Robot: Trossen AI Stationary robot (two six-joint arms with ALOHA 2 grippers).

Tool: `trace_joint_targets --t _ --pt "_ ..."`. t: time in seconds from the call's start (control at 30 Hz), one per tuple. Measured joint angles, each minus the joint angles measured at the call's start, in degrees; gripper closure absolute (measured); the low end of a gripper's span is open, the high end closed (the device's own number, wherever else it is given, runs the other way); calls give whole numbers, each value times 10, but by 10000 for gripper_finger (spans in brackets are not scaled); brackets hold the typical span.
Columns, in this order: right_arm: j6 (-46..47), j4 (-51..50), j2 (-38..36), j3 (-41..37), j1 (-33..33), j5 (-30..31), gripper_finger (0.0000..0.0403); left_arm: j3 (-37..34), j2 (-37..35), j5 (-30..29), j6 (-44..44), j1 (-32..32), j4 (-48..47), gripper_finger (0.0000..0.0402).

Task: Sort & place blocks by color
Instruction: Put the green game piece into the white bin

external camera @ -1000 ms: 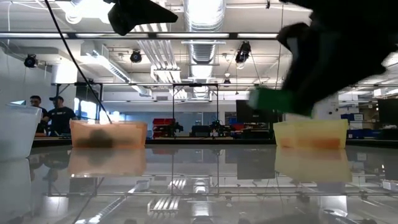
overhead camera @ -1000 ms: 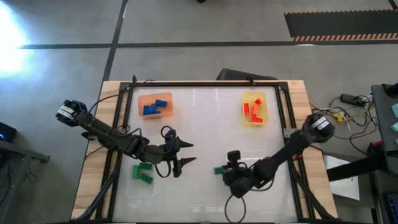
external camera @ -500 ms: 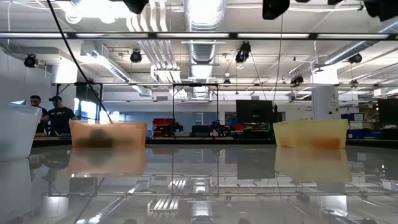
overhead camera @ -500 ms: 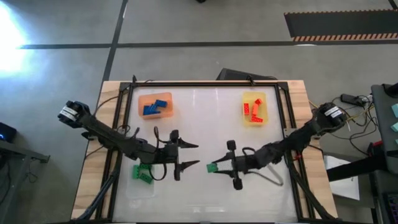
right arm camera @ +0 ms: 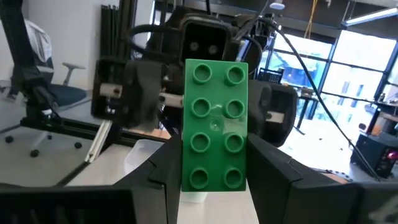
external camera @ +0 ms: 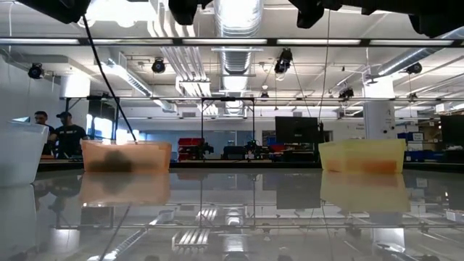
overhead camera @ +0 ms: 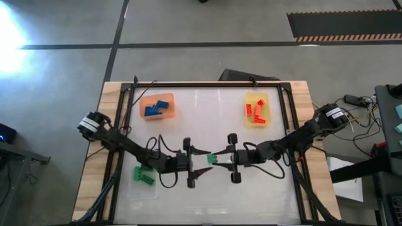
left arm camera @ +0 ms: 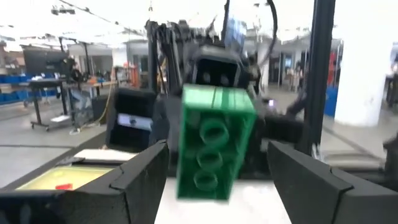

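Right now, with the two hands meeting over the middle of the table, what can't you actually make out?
- Green block: the part clamped in the right hand is hidden by its fingers.
- Left hand: high view too small to show whether it touches the block.
- Low view: both hands cut off by the top edge.
- Clear tray: outline nearly invisible from above.

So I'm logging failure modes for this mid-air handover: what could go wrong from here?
The right gripper holds the green block by one end only, so it could tilt or drop onto the table. The left gripper, open and facing it closely, could bump the block or the right fingers.
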Motion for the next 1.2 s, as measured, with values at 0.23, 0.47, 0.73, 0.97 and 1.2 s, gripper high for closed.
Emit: trace_joint_targets --t 0.23,0.47,0.73,0.97,1.2 --pt "-11 -2 0 0 -3 0 278 8 15 1 2 6 61 148" --pt "-16 -9 0 0 -4 4 278 14 23 3 3 7 60 197" --pt "11 -37 0 1 -8 9 232 13 24 1 2 15 59 275" --pt "33 -59 -9 1 -8 20 189 13 21 -22 -3 16 47 275" --pt "87 -201 -89 7 -8 43 156 13 -5 -139 -43 16 -81 275"
